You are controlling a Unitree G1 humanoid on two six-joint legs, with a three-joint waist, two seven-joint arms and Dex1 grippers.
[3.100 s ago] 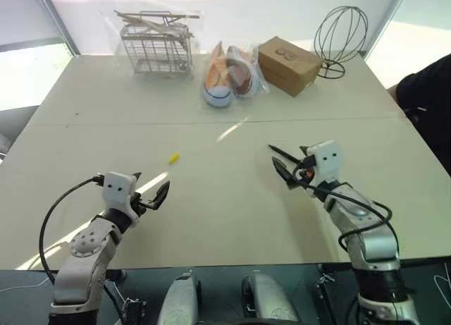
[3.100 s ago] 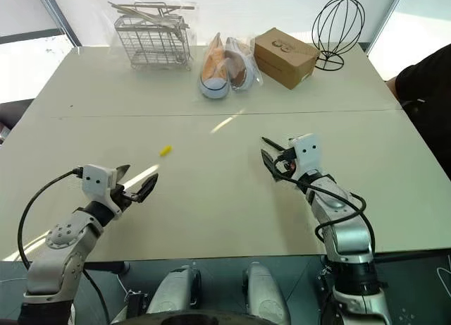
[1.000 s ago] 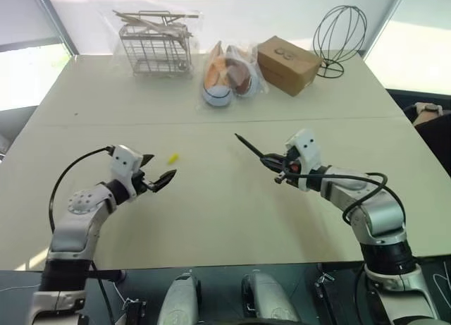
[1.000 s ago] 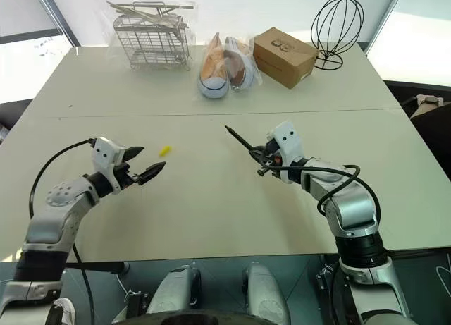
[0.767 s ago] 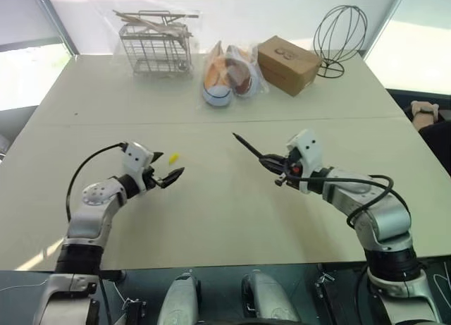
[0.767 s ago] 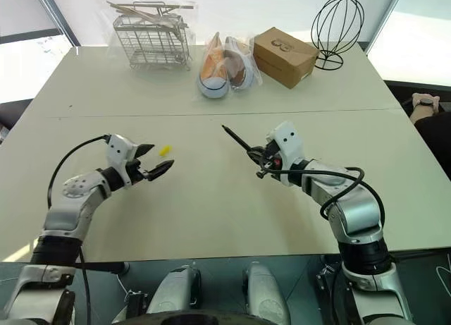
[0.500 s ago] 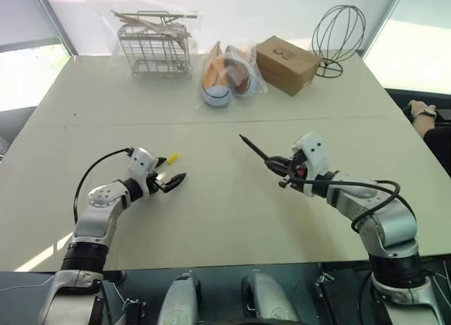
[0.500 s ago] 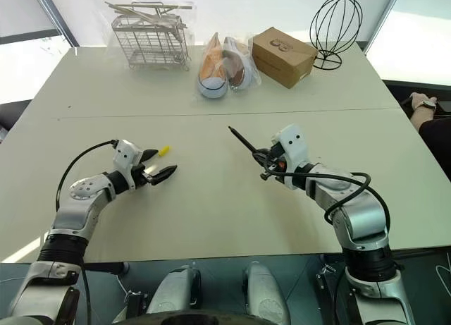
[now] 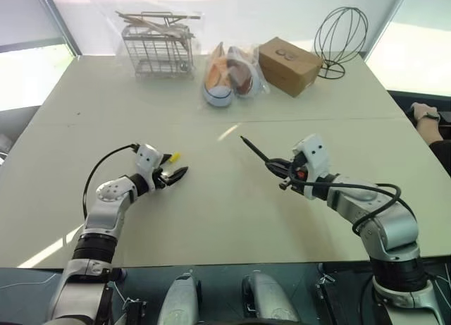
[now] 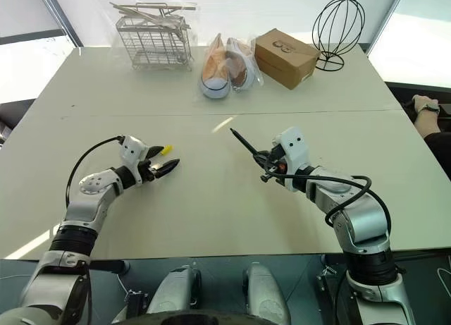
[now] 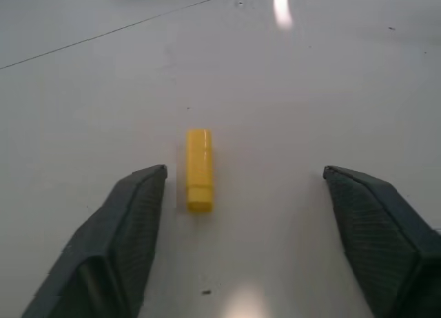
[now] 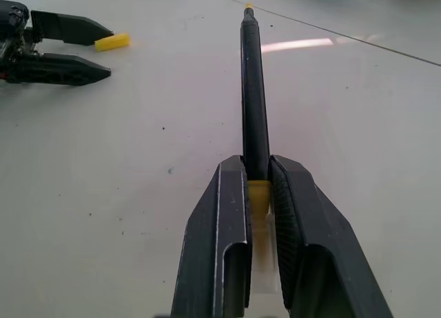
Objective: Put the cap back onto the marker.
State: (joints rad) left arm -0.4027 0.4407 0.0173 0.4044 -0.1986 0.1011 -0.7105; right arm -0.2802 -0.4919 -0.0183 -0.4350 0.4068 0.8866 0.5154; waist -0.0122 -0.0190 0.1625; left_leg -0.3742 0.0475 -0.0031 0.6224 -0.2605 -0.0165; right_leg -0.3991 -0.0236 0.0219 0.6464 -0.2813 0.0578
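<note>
The yellow cap (image 11: 199, 169) is lying flat on the table (image 9: 225, 212), and the left gripper (image 9: 173, 176) is sitting low around it, fingers apart, one finger (image 11: 124, 228) just beside the cap without touching. The right gripper (image 10: 266, 163) is clamping tight on the black marker (image 12: 253, 97), holding it above the table with its tip pointing away toward the far side.

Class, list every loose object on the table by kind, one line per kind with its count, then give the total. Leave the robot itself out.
Cap: 1
Marker, held in the right end effector: 1
Wire basket: 1
Shoes: 2
Cardboard box: 1
Wire head-shaped stand: 1
Total: 7
</note>
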